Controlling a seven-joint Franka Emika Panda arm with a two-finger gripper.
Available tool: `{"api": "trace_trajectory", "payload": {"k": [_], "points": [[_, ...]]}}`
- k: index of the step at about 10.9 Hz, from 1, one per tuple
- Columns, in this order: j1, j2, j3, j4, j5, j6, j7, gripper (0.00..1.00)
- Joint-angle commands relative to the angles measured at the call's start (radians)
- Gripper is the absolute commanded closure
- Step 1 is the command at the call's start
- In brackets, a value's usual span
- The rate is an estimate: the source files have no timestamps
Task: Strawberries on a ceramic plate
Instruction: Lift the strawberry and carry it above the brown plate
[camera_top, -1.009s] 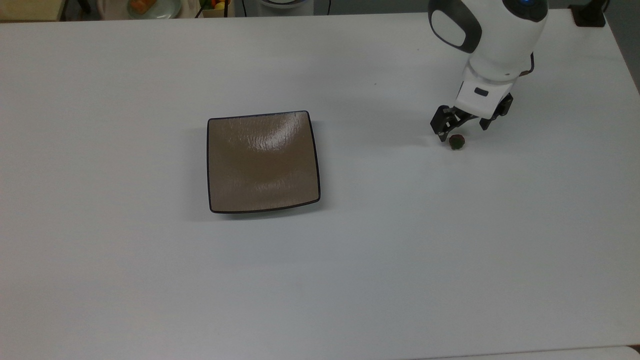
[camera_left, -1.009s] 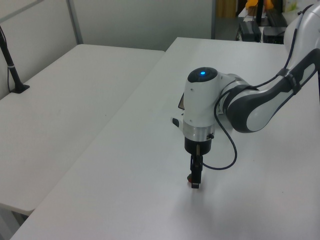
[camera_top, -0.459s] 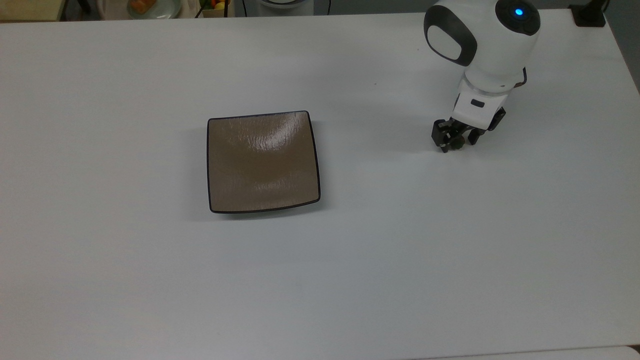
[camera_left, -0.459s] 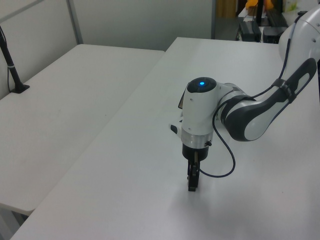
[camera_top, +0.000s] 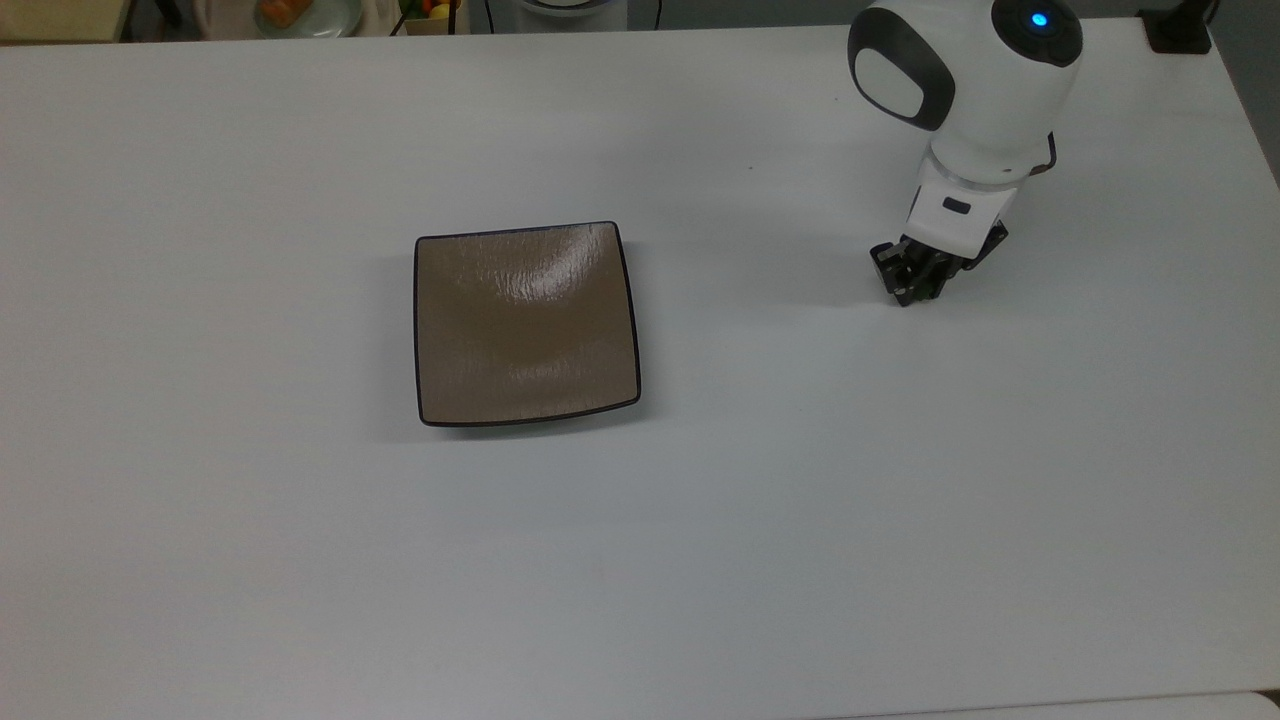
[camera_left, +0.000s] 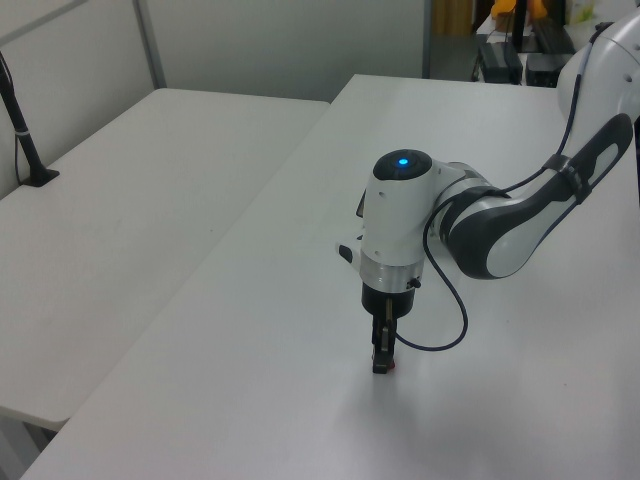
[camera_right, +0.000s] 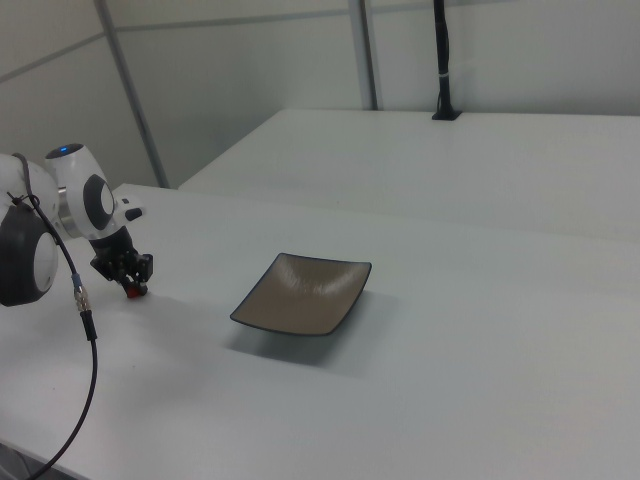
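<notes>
My pincer (camera_top: 915, 283) sits down at the table (camera_top: 760, 520), closed on the strawberry (camera_right: 136, 292), well apart from the ceramic plate (camera_top: 525, 325); I judge so small and round a fruit could squirt out once I lift.

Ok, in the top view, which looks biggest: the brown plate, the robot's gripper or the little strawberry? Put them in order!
Largest to smallest in the top view:
1. The ceramic plate, by far.
2. The gripper, though it may sit nearer the camera.
3. The strawberry, just a speck of green and red between the gripper's fingers.
</notes>
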Motion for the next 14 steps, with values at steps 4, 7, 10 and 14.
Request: {"api": "trace_trajectory", "payload": {"k": [4, 7, 10, 14], "points": [[0.001, -0.169, -0.016, -0.039, 0.017, -0.081, 0.018, 1.0], [-0.049, -0.311, -0.018, -0.036, 0.083, -0.204, -0.025, 1.0], [-0.057, -0.442, -0.102, -0.033, 0.19, -0.326, -0.133, 1.0], [-0.063, -0.568, -0.226, -0.039, 0.273, -0.465, -0.314, 1.0]]}}
